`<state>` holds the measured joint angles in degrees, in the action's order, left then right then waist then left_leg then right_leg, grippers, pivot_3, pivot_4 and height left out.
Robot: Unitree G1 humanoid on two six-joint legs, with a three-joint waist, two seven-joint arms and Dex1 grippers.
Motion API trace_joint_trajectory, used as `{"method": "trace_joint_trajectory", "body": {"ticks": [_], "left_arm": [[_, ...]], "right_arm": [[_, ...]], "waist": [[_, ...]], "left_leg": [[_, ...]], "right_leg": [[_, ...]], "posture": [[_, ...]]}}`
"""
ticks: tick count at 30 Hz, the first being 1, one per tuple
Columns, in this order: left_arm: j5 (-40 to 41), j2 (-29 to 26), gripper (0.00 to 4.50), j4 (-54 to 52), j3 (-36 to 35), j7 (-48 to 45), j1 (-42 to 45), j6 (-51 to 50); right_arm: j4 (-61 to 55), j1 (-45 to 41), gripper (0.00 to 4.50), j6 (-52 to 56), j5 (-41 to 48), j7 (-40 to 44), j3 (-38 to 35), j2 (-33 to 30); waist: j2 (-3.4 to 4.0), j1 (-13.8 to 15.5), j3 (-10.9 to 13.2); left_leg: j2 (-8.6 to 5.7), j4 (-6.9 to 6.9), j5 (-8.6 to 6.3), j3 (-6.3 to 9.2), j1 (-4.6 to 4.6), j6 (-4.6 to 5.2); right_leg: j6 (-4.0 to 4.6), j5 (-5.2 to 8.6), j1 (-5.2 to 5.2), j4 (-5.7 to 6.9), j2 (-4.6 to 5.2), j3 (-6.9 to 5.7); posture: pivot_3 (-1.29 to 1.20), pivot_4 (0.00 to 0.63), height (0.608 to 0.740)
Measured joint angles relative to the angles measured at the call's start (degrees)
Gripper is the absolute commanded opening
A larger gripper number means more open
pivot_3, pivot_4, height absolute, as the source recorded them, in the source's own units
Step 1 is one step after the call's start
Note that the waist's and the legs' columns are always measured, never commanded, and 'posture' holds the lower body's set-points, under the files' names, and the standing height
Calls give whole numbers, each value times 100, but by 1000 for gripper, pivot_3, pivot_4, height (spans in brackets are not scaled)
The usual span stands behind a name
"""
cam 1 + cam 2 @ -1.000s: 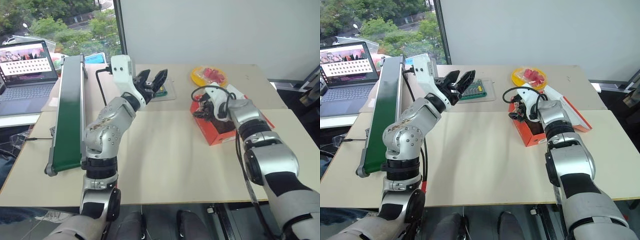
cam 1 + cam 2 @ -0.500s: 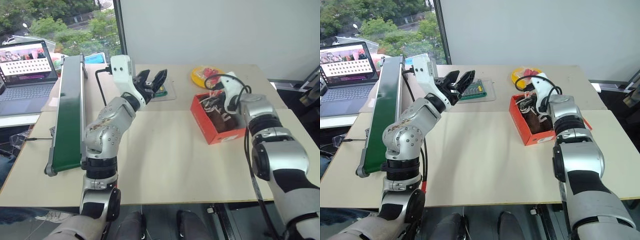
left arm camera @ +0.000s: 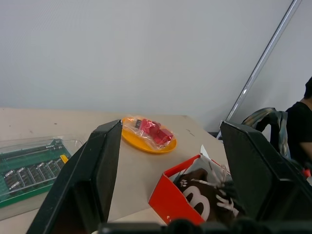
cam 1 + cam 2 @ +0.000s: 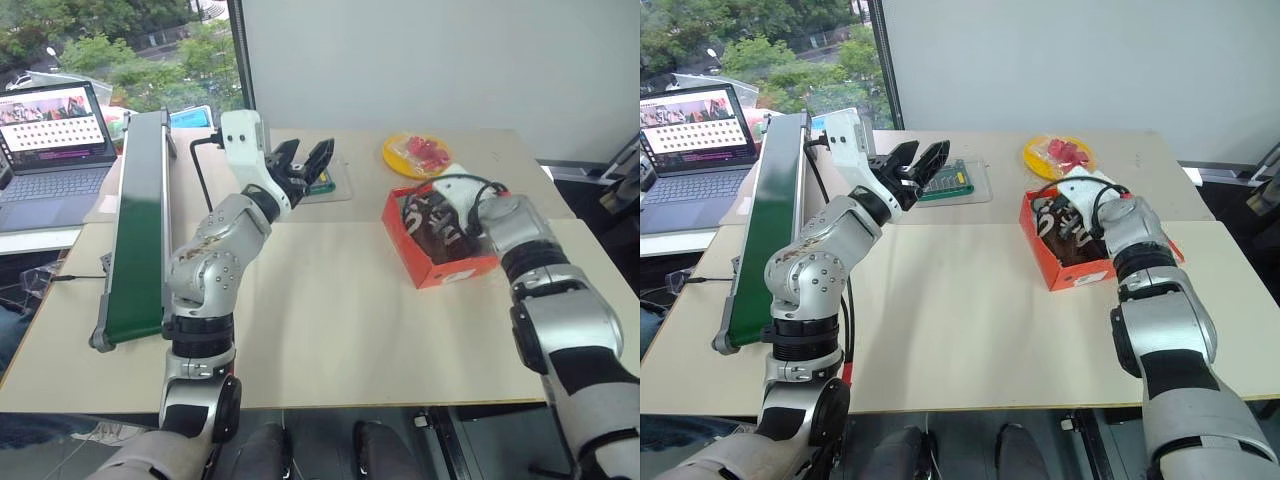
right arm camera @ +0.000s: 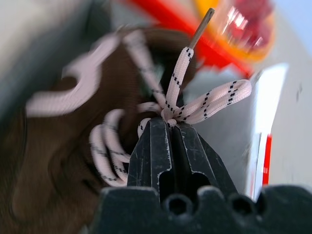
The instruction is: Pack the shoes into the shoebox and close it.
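Item 1, shoebox [image 4: 452,272]: orange-red, lid open, standing on the worktop [image 4: 330,330] to your right of centre. Take it as the landmark for the rest.

Item 2, shoes [image 4: 1068,232]: dark brown with cream laces, both lying inside the shoebox. In the left wrist view you see a white mark on one shoe's side, at the box's near corner.

Item 3, laces [image 5: 204,100]: cream with black flecks. The right wrist view shows a knot and loose ends sitting right at the tips of your right fingers [image 5: 153,146].

Item 4, right gripper [image 5: 170,127]: over the open shoebox, just above the shoes. Its fingers are pressed together, and the lace knot lies at their tips; you cannot tell whether it is truly pinched.

Item 5, left gripper [image 4: 303,160]: raised well to the left of the shoebox, above the worktop. Its fingers are spread wide with nothing between them.

Item 6, yellow plate [image 4: 417,152]: just behind the shoebox, bearing red pieces in clear wrap.

Item 7, clear tray [image 4: 958,183]: behind and left of the shoebox, holding a green board.

Item 8, conveyor [image 4: 140,225]: long, green-belted, far left of the shoebox along the worktop's edge.

Item 9, laptop [image 4: 50,150]: open, further left of the shoebox, beyond the conveyor.
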<state>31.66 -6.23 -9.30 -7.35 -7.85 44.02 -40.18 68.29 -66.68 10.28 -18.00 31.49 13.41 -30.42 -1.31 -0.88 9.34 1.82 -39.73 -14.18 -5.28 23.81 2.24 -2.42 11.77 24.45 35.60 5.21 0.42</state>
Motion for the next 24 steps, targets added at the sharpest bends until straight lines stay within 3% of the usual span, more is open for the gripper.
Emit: {"method": "trace_joint_trajectory", "body": {"ticks": [23, 24], "left_arm": [[1, 2, 3392, -25, 4, 26, -13, -5], [1, 2, 3392, -25, 4, 24, -13, -5]], "right_arm": [[-927, 325, 79, -43, -485, 1029, 523, 166], [-970, 345, 388, -43, -477, 1067, 513, 155]], "waist": [[-1, -125, -1], [-1, -128, -1]], "left_leg": [[6, 4, -17, 2, -31, 27], [6, 4, -17, 2, -31, 27]], "right_leg": [[1, 0, -18, 7, -6, 6], [1, 0, -17, 7, -5, 6]], "posture": [[0, 150, 740], [0, 150, 740]]}}
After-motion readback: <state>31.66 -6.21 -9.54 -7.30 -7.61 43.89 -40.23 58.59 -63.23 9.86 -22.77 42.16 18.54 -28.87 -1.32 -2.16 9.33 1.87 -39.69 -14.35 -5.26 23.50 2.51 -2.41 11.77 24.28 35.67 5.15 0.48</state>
